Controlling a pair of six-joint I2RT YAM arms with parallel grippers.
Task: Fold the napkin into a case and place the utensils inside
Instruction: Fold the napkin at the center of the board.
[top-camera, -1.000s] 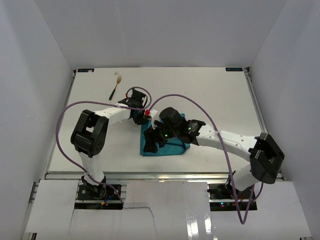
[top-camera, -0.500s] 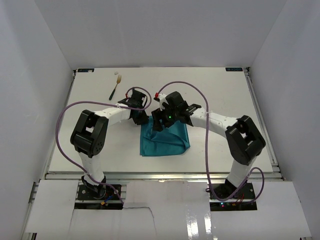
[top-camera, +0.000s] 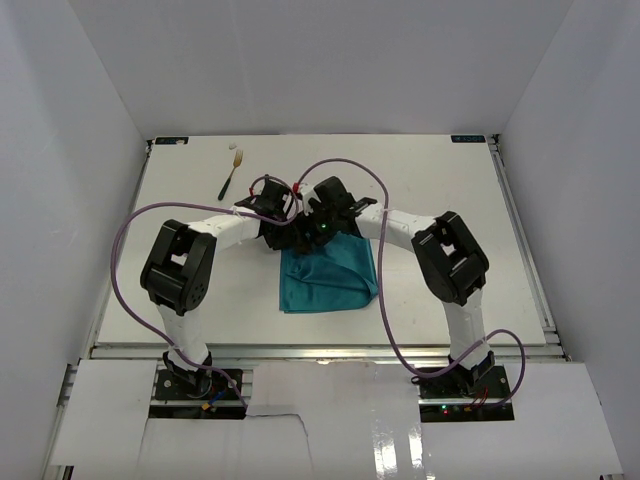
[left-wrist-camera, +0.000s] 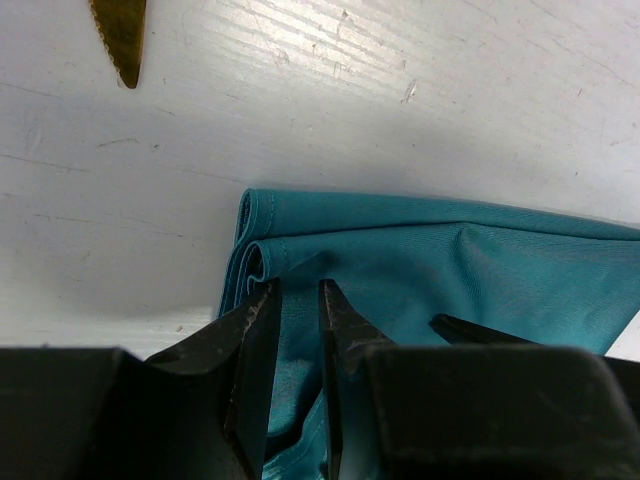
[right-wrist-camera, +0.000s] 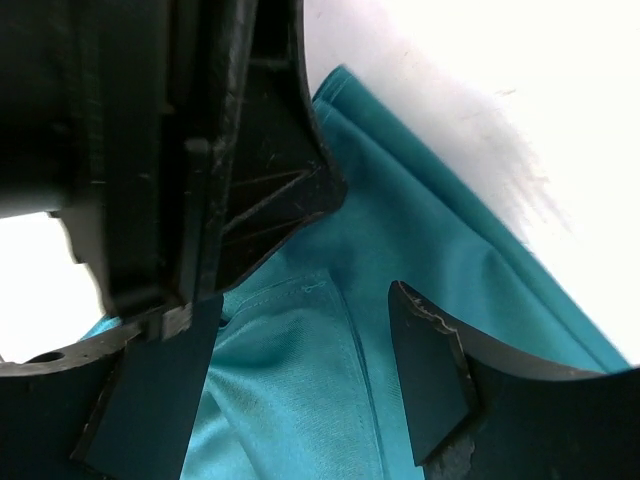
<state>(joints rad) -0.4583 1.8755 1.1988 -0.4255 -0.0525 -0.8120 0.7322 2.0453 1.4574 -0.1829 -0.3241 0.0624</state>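
Note:
The teal napkin (top-camera: 335, 282) lies folded into a rough rectangle at mid-table. My left gripper (top-camera: 284, 236) sits at its far left corner. In the left wrist view the left gripper (left-wrist-camera: 297, 300) has its narrow jaws slightly open over a raised fold of the napkin (left-wrist-camera: 450, 260). My right gripper (top-camera: 308, 236) is right beside it, open. In the right wrist view the right gripper (right-wrist-camera: 290, 385) straddles a stitched hem of the napkin (right-wrist-camera: 300, 420) with its fingers. The fork (top-camera: 230, 175) lies far left on the table. The knife's gold blade tip (left-wrist-camera: 120, 30) shows beyond the napkin.
The white table (top-camera: 440, 200) is walled in white on three sides. Purple cables (top-camera: 345, 170) arch over both arms above the napkin's far edge. A small white bit (top-camera: 233, 146) lies by the far left edge. The two gripper bodies nearly touch.
My right arm has swung from over the napkin's middle to its far left corner, beside the left gripper, which uncovers the cloth. The left arm has held still.

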